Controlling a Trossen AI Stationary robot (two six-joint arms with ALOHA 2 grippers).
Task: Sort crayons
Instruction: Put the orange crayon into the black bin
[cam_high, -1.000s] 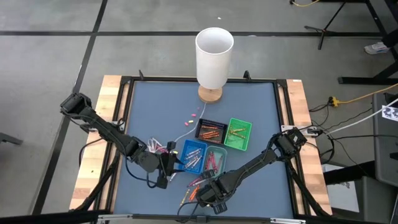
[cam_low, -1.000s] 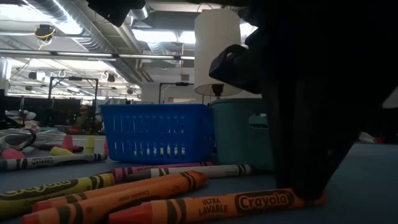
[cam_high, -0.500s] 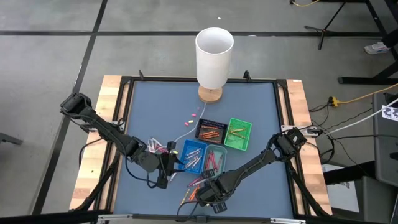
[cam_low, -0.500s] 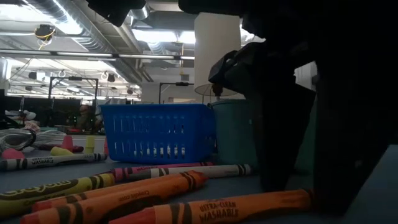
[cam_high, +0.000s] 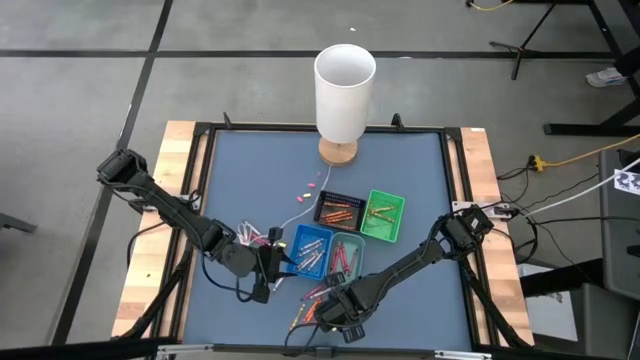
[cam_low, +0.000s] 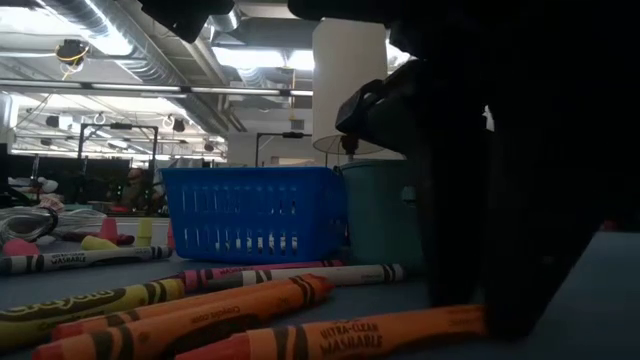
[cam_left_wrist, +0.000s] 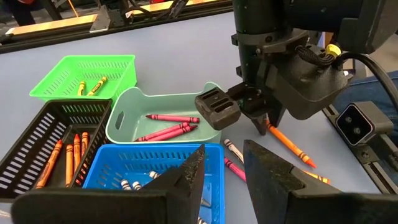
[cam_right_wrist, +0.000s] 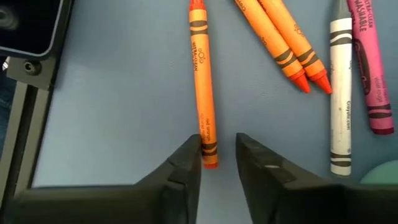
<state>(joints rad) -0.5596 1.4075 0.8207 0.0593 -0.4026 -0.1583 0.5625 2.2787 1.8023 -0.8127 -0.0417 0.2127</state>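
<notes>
Loose crayons (cam_high: 310, 303) lie on the blue mat near the front edge. My right gripper (cam_high: 330, 312) points down over them. It is open, and its fingers straddle the blunt end of an orange crayon (cam_right_wrist: 202, 81), which also shows in the low view (cam_low: 350, 335). My left gripper (cam_left_wrist: 224, 180) is open and empty, level over the near side of the blue tray (cam_high: 308, 250). Crayons lie sorted in the blue tray, the teal tray (cam_high: 346, 256), the black tray (cam_high: 338, 208) and the green tray (cam_high: 383, 215). My right gripper comes from above, pointing down, with its fingers across the orange crayon at its blunt end (cam_right_wrist: 210, 155). One finger (cam_right_wrist: 186, 163) stands against the crayon's side and the other is a little apart. The crayon lies flat on the mat.
A tall white cylinder on a wooden base (cam_high: 344, 95) stands at the far middle. A thin white cord (cam_high: 295, 215) runs from it toward the trays. Small pink pieces (cam_high: 308, 187) lie on the mat. More orange, white and pink crayons (cam_right_wrist: 298, 56) lie beside the right gripper.
The orange crayon has rolled about its length on the mat, so a different side of its label faces the low camera. In the low view the gap between my right gripper's fingers around its end has widened, then narrowed a little.
</notes>
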